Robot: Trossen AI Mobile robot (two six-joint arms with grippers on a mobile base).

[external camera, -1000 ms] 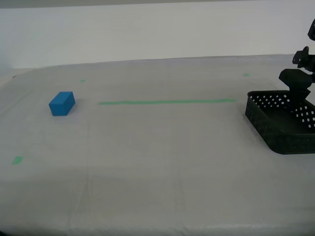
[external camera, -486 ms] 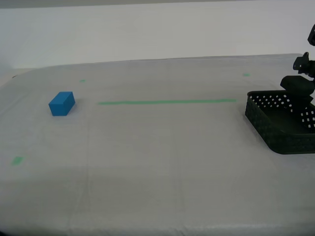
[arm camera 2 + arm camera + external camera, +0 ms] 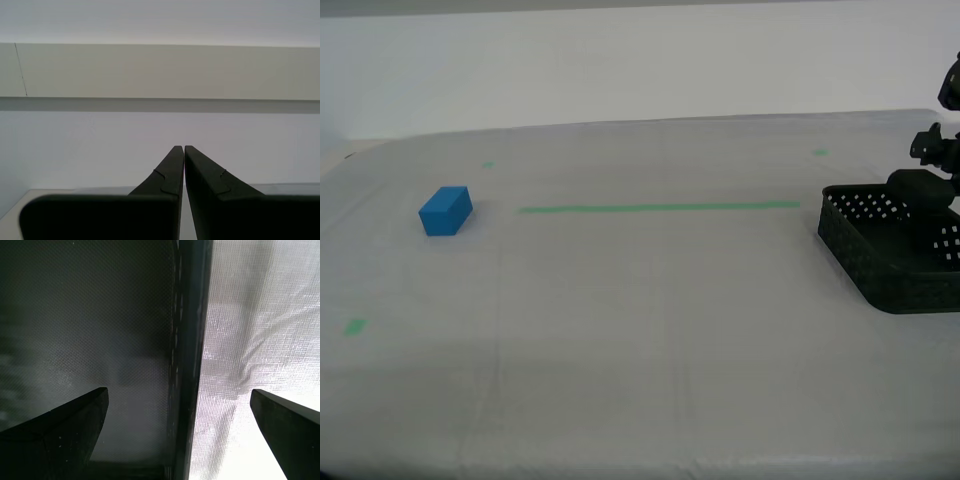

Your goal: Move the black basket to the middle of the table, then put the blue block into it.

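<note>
Straddling the basket (image 3: 187, 340) wall, one finger inside and one outside, my first gripper (image 3: 180, 415) is held spread.

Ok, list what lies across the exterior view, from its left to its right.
Blue block → green tape line → black basket, with my first gripper open astride its wall.
</note>
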